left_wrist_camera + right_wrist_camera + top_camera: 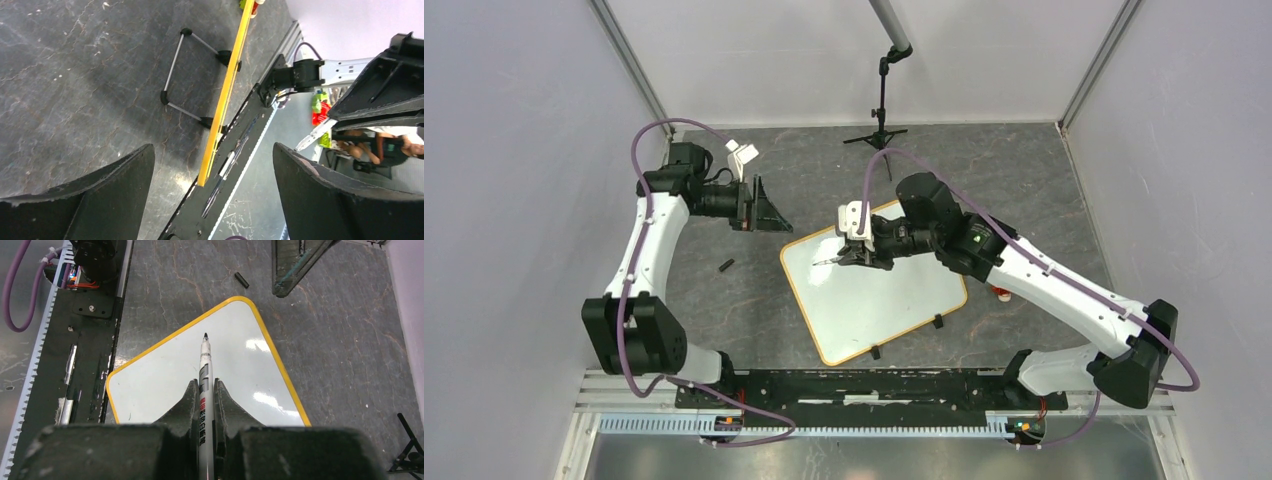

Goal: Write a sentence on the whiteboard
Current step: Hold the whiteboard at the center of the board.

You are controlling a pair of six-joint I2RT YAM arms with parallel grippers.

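The whiteboard (pixel 884 300) stands propped up on the dark table, turned at an angle, white with a tan-orange rim. No lettering of the sentence shows on it. My right gripper (pixel 856 252) is shut on a white marker (pixel 832 260), uncapped. In the right wrist view the gripper (pixel 205 382) holds the marker (pixel 205 365) with its black tip over the whiteboard (pixel 165 375) near one rounded corner. The tip is not touching the board. My left gripper (pixel 769 210) is open and empty, held to the board's far left. In its wrist view (pixel 212 165) the board's rim (pixel 226 95) shows edge-on.
A small black marker cap (pixel 725 265) lies on the table left of the board, also in the right wrist view (pixel 241 280). A black tripod stand (pixel 879 130) is at the back. A red-and-orange toy (pixel 1001 293) sits by the board's right edge. Two black clips (pixel 937 322) sit on its near rim.
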